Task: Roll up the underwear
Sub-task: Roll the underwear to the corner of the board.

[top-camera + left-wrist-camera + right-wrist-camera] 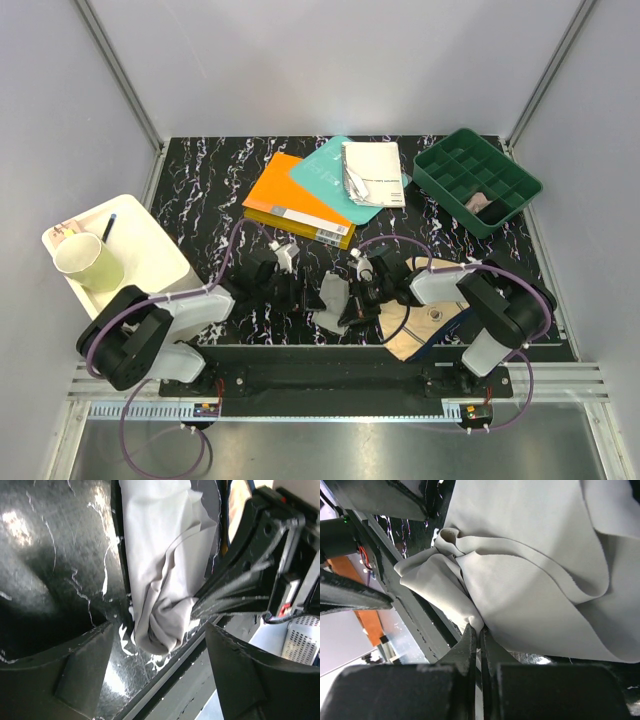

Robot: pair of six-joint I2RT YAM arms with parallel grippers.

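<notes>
At the table's (205,200) front edge our right gripper (476,639) pinches the bunched grey briefs (333,293) while our left gripper (159,632) hangs open astride them; we judge tight, even turns matter now.

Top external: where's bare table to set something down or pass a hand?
Free: back-left table between white tray and orange book; strip between green bin and the right arm. Crowded: near centre, where left gripper, right gripper and grey briefs meet, beige briefs beside.
</notes>
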